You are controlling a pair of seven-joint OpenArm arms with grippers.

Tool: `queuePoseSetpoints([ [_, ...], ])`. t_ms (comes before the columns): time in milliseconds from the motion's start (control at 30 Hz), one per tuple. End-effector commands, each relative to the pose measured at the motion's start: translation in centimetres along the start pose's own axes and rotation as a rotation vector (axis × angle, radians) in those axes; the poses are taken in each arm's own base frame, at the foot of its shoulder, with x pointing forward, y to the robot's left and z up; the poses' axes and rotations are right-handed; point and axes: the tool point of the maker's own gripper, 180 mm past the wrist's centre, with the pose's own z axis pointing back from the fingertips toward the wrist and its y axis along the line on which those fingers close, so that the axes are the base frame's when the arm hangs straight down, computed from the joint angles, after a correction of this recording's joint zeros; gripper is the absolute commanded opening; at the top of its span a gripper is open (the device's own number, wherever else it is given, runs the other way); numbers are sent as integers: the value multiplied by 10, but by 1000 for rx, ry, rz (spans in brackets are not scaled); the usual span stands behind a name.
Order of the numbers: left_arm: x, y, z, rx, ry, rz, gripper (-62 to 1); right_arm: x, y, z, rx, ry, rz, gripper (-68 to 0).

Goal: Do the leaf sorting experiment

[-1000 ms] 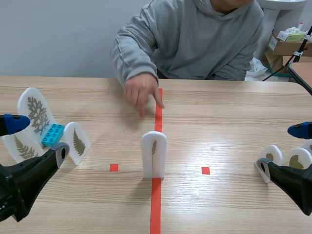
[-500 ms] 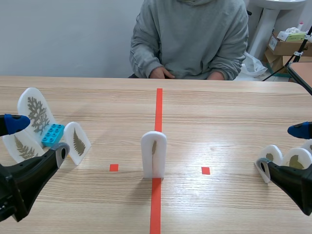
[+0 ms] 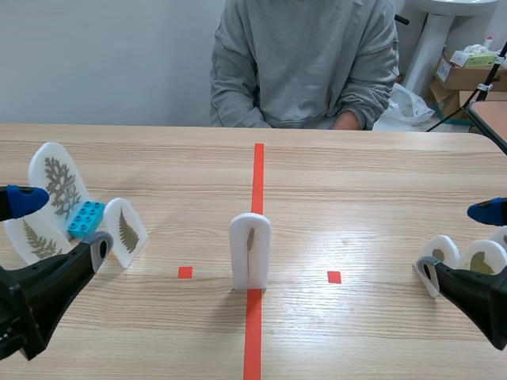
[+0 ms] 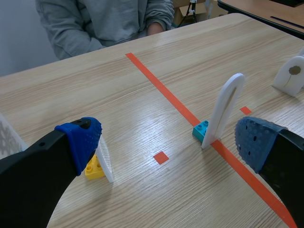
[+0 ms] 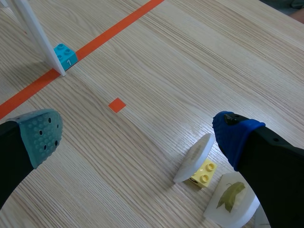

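A white arched card with a narrow leaf (image 3: 250,250) (image 5: 33,28) stands upright on the red centre line, propped by a small blue brick (image 4: 200,130); it shows edge-on ahead of both grippers (image 4: 223,109). At the left stand three fern cards (image 3: 62,184) (image 3: 125,231) (image 3: 33,239) around a blue brick (image 3: 85,218). At the right stand three leaf cards (image 3: 440,255) (image 3: 483,258). My left gripper (image 3: 55,229) is open beside the fern cards. My right gripper (image 3: 463,241) is open over the right-hand cards (image 5: 194,159).
A person in a grey hoodie (image 3: 305,63) sits across the table, hands at its far edge. Small red squares (image 3: 184,272) (image 3: 334,277) flank the centre card. Yellow bricks (image 4: 94,167) (image 5: 203,173) prop the nearest cards. Boxes (image 3: 467,71) stand behind the table at the right.
The person's hand, which pointed down at the red line a second ago, has drawn back to the table's far edge. Neither arm nor any card has moved.
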Motion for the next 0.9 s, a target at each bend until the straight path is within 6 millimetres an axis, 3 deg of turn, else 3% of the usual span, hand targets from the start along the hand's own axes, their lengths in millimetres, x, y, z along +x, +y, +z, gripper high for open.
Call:
queuePoseSetpoints([
  [0,11,-4,-3,-10,-38,0,-6,12,-5,1,0,-29,17,4],
  [700,11,-4,-3,-10,-39,0,-7,18,-6,0,-2,-49,24,4],
  [867,11,-4,-3,-10,-39,0,-7,23,-10,-10,2,-31,50,4],
])
